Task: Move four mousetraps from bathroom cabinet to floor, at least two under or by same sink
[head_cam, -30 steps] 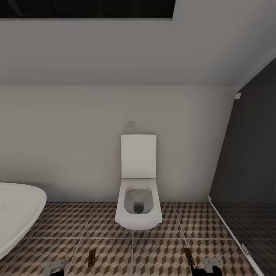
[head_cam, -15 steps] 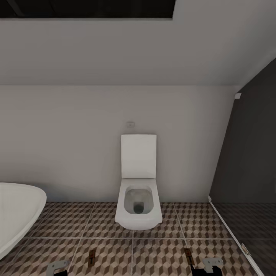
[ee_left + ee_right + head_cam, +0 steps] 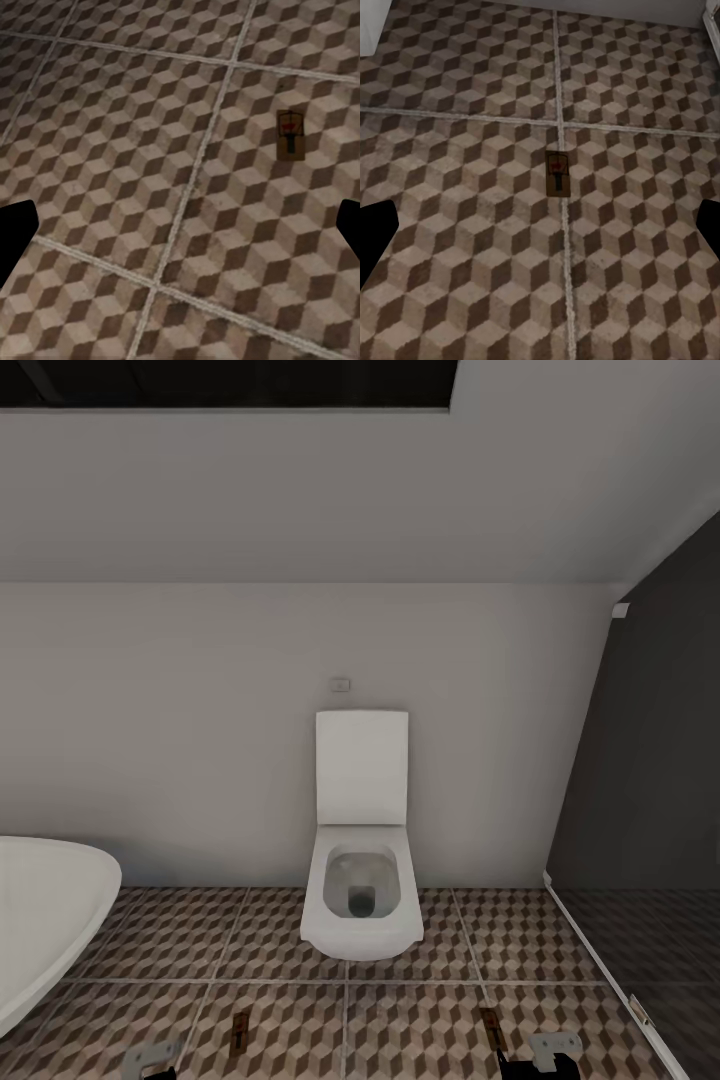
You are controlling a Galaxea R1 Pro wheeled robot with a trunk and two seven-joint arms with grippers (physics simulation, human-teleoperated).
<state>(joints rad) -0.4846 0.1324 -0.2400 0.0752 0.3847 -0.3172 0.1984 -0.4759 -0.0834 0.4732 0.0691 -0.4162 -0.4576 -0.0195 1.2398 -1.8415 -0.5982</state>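
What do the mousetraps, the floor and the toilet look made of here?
Mousetraps: probably wood, matte tan boards with dark wire and a red mark. Bathroom floor: likely ceramic tile, printed cube pattern, pale grout lines. Toilet: seemingly glazed white ceramic, smooth with soft shading.

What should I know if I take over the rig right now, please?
Left gripper: open, empty, low over the floor.
Right gripper: open, empty, also low.
Mousetraps: two lie flat on the tiled floor in front of the toilet, the left trap and the right trap. Each also shows in its arm's wrist view.
Bathtub is at the left.
Done: two traps on the floor.
Left: two more traps, and at least two must end up under or next to the sink. Sink and cabinet are out of frame, so I cannot tell how close these two are.
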